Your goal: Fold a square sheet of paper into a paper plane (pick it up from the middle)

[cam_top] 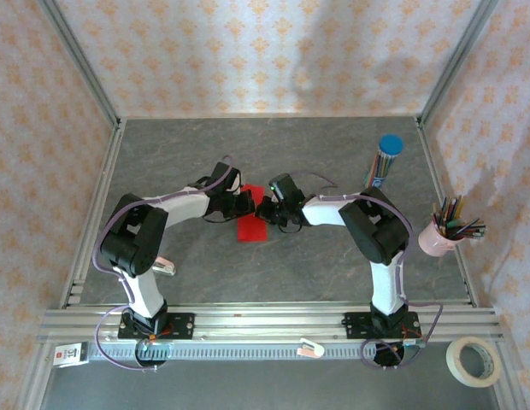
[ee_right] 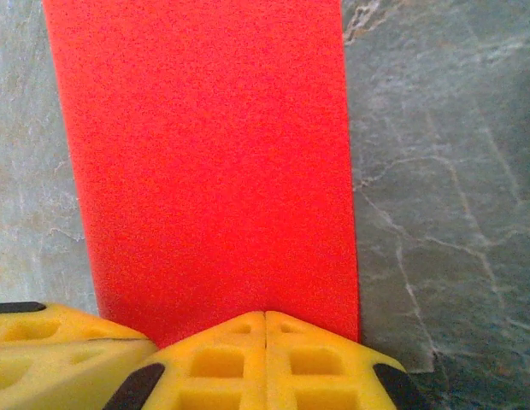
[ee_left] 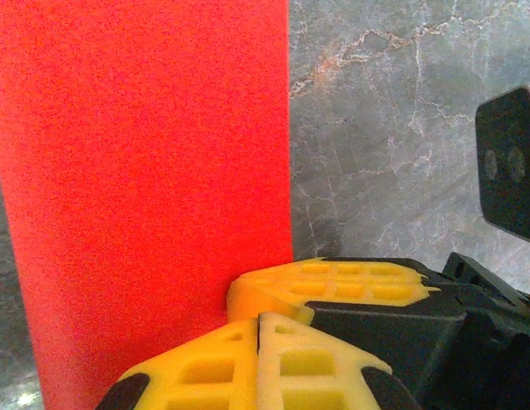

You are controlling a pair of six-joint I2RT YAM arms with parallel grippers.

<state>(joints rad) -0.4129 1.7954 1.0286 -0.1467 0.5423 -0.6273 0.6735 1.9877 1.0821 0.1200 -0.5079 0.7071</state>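
The square sheet of paper (cam_top: 250, 229) is bright red and shows as a tall rectangle on the grey table, under the two grippers meeting mid-table. My left gripper (cam_top: 247, 204) comes in from the left and my right gripper (cam_top: 267, 208) from the right. In the left wrist view the yellow jaws of my left gripper (ee_left: 260, 321) are pressed together over the middle of the paper (ee_left: 145, 171), with the right gripper's fingers (ee_left: 333, 280) right beside them. In the right wrist view my right gripper (ee_right: 265, 316) is likewise shut at the middle of the paper (ee_right: 205, 154).
A blue-capped tube of coloured pencils (cam_top: 385, 159) stands at the back right. A pink cup of pencils (cam_top: 443, 234) sits at the right edge. A tape roll (cam_top: 474, 360) lies outside the front rail. A small silvery object (cam_top: 165, 267) lies by the left arm.
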